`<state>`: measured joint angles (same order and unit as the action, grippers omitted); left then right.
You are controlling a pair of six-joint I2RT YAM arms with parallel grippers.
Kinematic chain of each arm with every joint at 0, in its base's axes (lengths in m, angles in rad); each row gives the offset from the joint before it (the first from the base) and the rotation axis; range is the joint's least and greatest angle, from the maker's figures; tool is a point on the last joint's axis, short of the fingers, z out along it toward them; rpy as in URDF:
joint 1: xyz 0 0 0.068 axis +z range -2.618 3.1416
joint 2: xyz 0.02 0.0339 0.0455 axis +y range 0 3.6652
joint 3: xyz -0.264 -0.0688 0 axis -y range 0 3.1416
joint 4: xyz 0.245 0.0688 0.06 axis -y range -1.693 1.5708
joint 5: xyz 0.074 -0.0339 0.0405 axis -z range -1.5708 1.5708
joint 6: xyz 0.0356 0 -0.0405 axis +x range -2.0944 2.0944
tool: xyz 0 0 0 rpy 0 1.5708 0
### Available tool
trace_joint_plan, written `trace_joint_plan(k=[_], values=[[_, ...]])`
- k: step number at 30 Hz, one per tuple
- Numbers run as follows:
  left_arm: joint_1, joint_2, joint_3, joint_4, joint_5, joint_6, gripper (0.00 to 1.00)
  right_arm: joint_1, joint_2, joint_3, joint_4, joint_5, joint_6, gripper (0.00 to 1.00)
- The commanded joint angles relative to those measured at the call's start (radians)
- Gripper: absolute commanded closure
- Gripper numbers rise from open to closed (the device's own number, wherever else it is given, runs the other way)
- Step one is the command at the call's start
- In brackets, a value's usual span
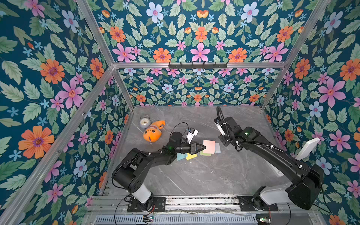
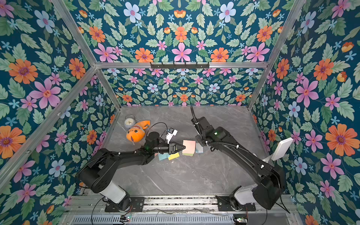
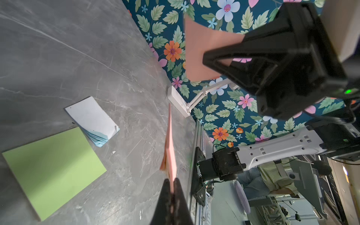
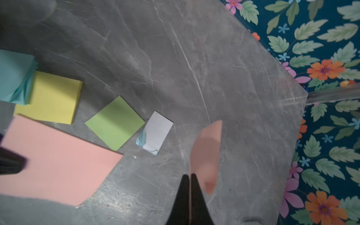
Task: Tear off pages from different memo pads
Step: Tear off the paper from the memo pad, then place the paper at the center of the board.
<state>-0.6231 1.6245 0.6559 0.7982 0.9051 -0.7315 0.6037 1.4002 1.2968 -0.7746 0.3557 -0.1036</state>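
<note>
Taking the way the right gripper (image 4: 189, 187) points as twelve o'clock, its black jaws are pressed together, and a blurred salmon page (image 4: 207, 155) curls from them toward one o'clock above the grey marble table (image 4: 194, 58). At nine o'clock a salmon pad (image 4: 58, 161) looms large, with the left gripper (image 4: 11, 161) dark over its edge. Toward ten and eleven o'clock lie a yellow pad (image 4: 52, 97) with one corner under a blue pad (image 4: 13, 78), a green pad (image 4: 115, 122), and just beside it a white-backed pad (image 4: 155, 132) with curled blue sheets.

No text, label or number can be read
</note>
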Motion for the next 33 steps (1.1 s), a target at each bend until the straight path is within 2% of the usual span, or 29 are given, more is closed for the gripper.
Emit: trace_joint_plan(k=[1,6,10,16,27,29,33], values=[[-0.005,0.019,0.021,-0.006,-0.017,-0.012,1.0,-0.07,0.034,0.002,-0.02,0.0,0.062,1.0],[-0.056,0.09,0.085,-0.009,-0.064,-0.032,1.0,-0.208,0.198,0.071,-0.034,0.054,0.175,1.0],[-0.09,0.167,0.162,-0.101,-0.103,-0.035,1.0,-0.298,0.384,0.155,-0.046,0.083,0.207,1.0],[-0.124,0.199,0.206,-0.154,-0.139,-0.014,1.0,-0.33,0.581,0.275,-0.035,0.154,0.199,1.0],[-0.133,0.23,0.238,-0.161,-0.149,-0.021,1.0,-0.378,0.78,0.396,-0.044,0.165,0.172,1.0],[-0.132,0.233,0.244,-0.16,-0.148,-0.022,1.0,-0.381,0.794,0.401,-0.061,0.151,0.18,0.96],[-0.129,0.239,0.265,-0.16,-0.147,-0.021,1.0,-0.384,0.759,0.386,-0.081,0.048,0.21,0.72]])
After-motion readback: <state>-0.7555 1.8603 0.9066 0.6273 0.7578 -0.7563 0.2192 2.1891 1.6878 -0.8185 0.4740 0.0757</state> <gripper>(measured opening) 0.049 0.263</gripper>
